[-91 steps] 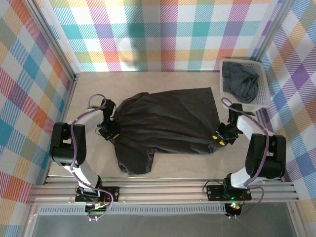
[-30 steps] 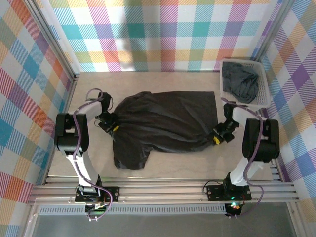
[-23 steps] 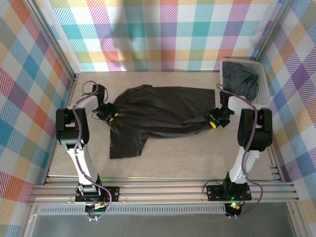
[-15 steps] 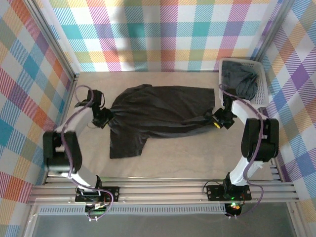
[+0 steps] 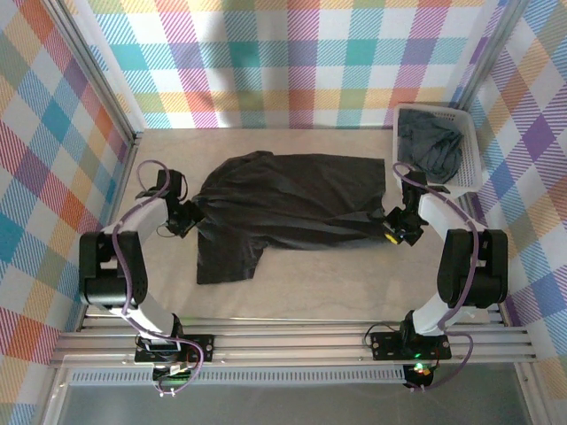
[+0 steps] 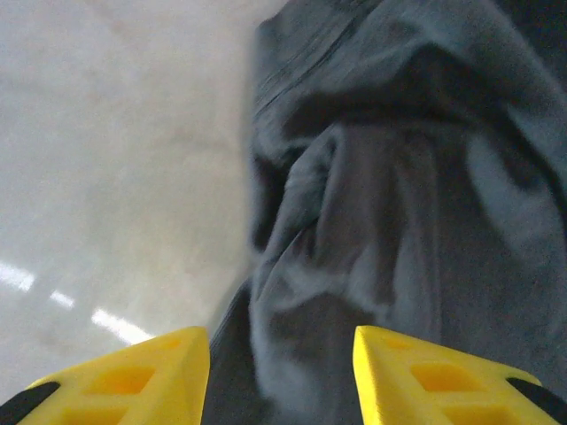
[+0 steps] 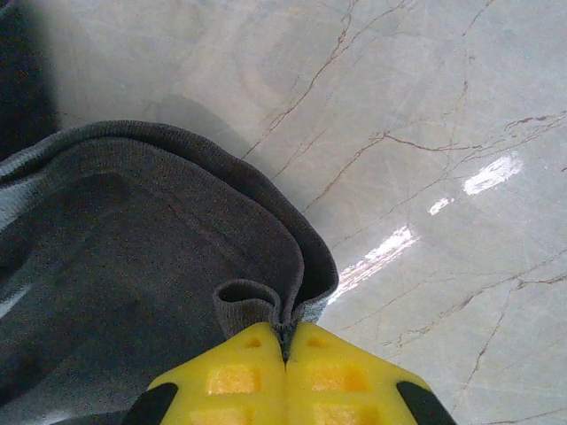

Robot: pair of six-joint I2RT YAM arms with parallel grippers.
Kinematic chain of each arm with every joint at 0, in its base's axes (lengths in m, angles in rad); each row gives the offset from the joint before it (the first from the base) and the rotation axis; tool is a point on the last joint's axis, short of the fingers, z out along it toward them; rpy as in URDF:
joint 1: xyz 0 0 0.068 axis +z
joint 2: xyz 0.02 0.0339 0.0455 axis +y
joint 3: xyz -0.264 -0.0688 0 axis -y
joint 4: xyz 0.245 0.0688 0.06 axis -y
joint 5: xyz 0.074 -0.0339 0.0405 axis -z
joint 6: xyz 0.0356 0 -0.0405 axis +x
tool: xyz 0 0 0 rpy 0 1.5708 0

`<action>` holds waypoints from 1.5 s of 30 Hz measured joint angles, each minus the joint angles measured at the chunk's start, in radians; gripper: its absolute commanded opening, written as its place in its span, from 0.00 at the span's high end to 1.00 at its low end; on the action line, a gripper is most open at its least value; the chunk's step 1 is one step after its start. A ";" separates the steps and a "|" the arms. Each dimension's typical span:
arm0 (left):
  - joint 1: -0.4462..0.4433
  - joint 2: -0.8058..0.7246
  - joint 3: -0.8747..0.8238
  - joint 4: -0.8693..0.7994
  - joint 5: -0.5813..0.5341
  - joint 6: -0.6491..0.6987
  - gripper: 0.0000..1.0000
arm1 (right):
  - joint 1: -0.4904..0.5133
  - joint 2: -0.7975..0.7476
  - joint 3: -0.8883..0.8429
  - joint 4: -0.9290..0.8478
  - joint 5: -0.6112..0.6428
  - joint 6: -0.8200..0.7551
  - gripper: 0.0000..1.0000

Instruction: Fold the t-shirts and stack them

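T-shirt of dark charcoal cloth [image 5: 292, 199] lay 3 o'clock of left gripper [image 5: 184, 217], jaws wide | right gripper [image 5: 392, 233] pinched its hem

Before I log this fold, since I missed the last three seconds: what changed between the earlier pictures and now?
Both hands carried the near edge of the spread t-shirt a little way toward the far side. The left hand then let go and is open beside the cloth. The right hand drew back slightly, still shut on the edge. The basket and the bundled shirt inside it stayed put.
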State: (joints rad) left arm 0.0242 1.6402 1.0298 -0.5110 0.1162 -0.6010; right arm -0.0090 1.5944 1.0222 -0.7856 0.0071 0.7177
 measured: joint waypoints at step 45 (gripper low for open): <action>0.145 -0.149 0.945 -0.031 0.069 -0.526 1.00 | -0.032 -0.149 0.892 0.063 -0.114 -0.048 1.00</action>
State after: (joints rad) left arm 0.1692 1.4914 1.9751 -0.5419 0.1856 -1.1271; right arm -0.0414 1.4452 1.9144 -0.7223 -0.1066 0.6693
